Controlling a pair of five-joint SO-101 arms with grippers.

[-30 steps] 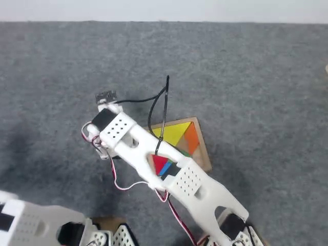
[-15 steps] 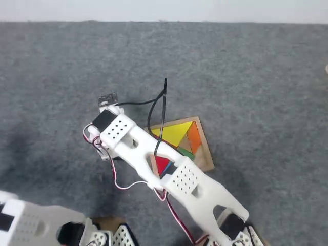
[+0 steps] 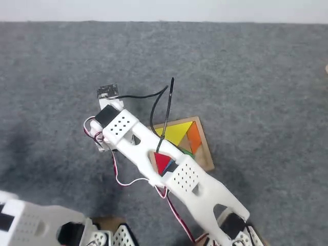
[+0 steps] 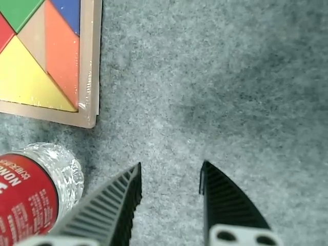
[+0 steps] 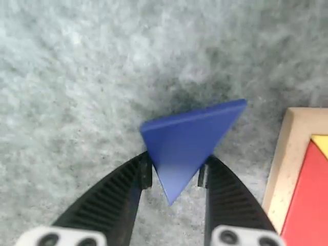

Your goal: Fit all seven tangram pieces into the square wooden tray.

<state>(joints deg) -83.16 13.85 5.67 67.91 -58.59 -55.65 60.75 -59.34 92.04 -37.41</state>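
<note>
High view: an arm (image 3: 169, 164) lies across the tray (image 3: 206, 154) and hides approx half of it. Yellow piece (image 3: 176, 132) and orange piece (image 3: 192, 137) peek out past it. R claw (image 5: 175, 171) clenched on blue triangle (image 5: 187, 136), gripped at one corner, rest sticks out ahead of the tips over grey carpet (image 5: 66, 66). Can't tell if it touches the carpet. Tray corner just beside that claw, cut off by frame edge. L claw (image 4: 170, 166) released, tips apart above carpet. Clear bottle (image 4: 46, 189) w/ red label just beside one finger, partly cut off; tray beyond it.
</note>
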